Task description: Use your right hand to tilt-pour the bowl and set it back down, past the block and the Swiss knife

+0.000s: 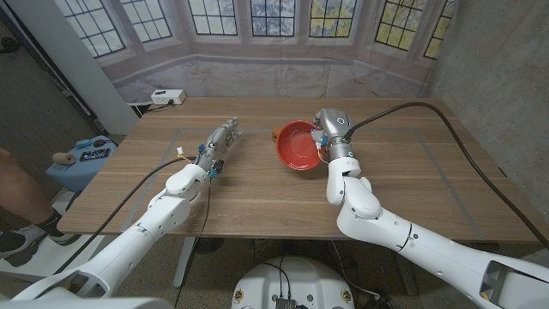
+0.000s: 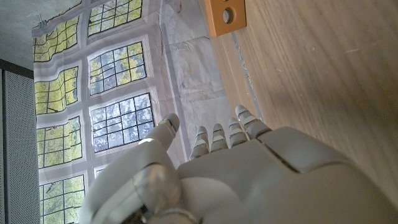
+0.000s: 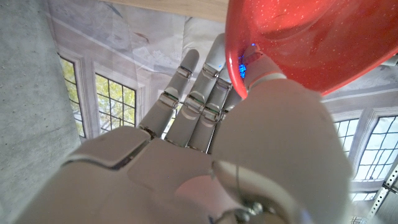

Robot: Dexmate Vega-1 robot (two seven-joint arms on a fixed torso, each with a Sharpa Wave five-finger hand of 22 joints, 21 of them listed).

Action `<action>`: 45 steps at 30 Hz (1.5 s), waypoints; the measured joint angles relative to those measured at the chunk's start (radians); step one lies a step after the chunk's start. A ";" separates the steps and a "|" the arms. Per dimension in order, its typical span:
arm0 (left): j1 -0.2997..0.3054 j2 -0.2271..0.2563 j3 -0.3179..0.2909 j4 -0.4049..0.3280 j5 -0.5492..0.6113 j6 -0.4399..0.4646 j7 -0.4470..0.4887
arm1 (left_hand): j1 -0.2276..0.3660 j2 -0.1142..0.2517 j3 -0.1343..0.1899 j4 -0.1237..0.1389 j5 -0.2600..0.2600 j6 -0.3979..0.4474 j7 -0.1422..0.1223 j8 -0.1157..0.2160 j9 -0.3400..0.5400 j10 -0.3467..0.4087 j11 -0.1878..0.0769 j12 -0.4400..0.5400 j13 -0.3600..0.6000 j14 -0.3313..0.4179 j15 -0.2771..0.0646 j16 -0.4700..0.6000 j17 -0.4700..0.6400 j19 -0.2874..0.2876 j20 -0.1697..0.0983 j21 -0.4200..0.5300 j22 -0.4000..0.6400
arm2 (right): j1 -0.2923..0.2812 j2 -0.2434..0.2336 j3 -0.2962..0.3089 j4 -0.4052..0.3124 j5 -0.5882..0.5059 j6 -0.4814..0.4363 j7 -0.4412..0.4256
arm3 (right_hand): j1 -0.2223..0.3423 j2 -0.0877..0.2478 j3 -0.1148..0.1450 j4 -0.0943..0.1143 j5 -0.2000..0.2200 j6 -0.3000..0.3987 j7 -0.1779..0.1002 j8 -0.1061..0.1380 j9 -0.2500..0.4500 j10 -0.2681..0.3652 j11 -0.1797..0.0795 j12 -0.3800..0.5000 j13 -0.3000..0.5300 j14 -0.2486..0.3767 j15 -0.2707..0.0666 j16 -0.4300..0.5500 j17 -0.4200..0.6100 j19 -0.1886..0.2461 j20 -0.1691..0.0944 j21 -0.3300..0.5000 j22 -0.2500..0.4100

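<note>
Window-patterned backdrop hangs behind the wooden table (image 1: pixel 386 180), where the right hand (image 1: pixel 330 146) pinches the rim of the red bowl (image 1: pixel 298 144), thumb inside, and holds it tipped up, with nothing pouring out. Off to the side, the left hand (image 1: pixel 216 148) waits with fingers straight and apart, holding nothing, near an orange block (image 2: pixel 225 15)

No text, label, brand, number or sign can be read in any of the pictures. The white box (image 1: pixel 168 97) at the far left corner of the bench (image 1: pixel 257 202) is too small and blurred to show any lettering, and the lettering on the blue object beyond the bench's left edge is too blurred to read. The orange block (image 2: pixel 226 16) shows two round holes, no writing.
</note>
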 measured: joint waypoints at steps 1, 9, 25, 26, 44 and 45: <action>-0.002 -0.001 0.001 0.000 0.001 0.000 0.000 | 0.000 0.000 0.000 0.000 0.000 0.000 0.000 0.000 0.000 0.000 0.000 0.000 0.000 0.000 0.000 0.000 0.000 0.000 0.000 0.000 0.000 | -0.001 0.002 0.001 0.003 -0.001 0.001 -0.012 | 0.000 0.000 0.000 0.000 0.000 0.000 0.000 0.000 0.000 0.000 0.000 0.000 0.000 0.000 0.000 0.000 0.000 0.000 0.000 0.000 0.000; -0.009 -0.002 0.006 0.002 0.004 -0.001 -0.003 | 0.000 0.000 -0.003 -0.003 0.000 0.000 0.000 0.000 0.000 0.000 0.000 0.000 0.000 0.000 0.000 0.000 0.000 0.000 0.000 0.000 0.000 | -0.030 0.051 0.024 0.062 -0.032 0.045 -0.103 | 0.000 0.000 0.000 0.000 -0.001 0.004 0.004 -0.002 0.000 0.000 0.000 0.000 0.000 0.000 0.000 -0.007 0.005 0.000 0.000 0.007 0.000; -0.015 0.002 0.008 0.002 0.009 0.003 -0.010 | 0.000 0.000 -0.003 -0.003 0.000 0.004 -0.004 0.000 0.000 0.000 0.000 -0.004 0.000 0.000 0.000 0.000 0.000 0.000 0.000 0.000 0.000 | -0.052 0.120 0.050 0.162 -0.058 0.113 -0.233 | 0.006 0.006 0.000 0.000 -0.004 0.002 0.006 -0.004 0.005 0.000 0.000 -0.004 0.009 0.004 -0.003 -0.017 0.016 0.000 0.000 0.018 0.000; -0.015 0.002 0.008 0.002 0.009 0.004 -0.011 | 0.000 0.000 -0.003 -0.003 0.000 0.004 -0.004 0.000 0.000 0.000 0.000 -0.004 0.000 0.000 0.000 0.000 0.000 0.000 0.000 0.000 0.000 | -0.052 0.124 0.050 0.172 -0.060 0.117 -0.241 | 0.006 0.006 0.000 0.000 -0.004 0.002 0.005 -0.004 0.005 0.000 0.000 -0.004 0.010 0.004 -0.003 -0.017 0.018 0.000 0.000 0.018 0.000; -0.013 0.016 0.005 0.005 0.003 0.007 -0.025 | 0.000 0.000 -0.003 -0.003 0.000 0.007 0.000 0.000 0.000 0.000 0.000 -0.004 0.000 0.000 0.000 0.000 0.000 0.000 0.000 0.000 0.000 | -0.026 0.200 0.045 0.335 -0.088 0.176 -0.422 | 0.008 0.008 -0.007 -0.004 -0.008 0.002 0.006 -0.005 0.005 0.000 0.000 -0.009 0.016 0.005 -0.002 -0.028 0.028 0.000 0.000 0.033 0.000; -0.013 0.017 0.005 0.005 0.003 0.007 -0.026 | 0.000 0.000 -0.003 -0.003 0.000 0.007 0.000 0.000 0.000 0.000 0.000 -0.004 0.000 0.000 0.000 0.000 0.000 0.000 0.000 0.000 0.000 | -0.024 0.205 0.045 0.347 -0.089 0.181 -0.440 | 0.008 0.008 -0.007 -0.004 -0.008 0.002 0.006 -0.005 0.005 0.000 0.000 -0.009 0.016 0.005 -0.002 -0.031 0.028 0.000 0.000 0.033 0.000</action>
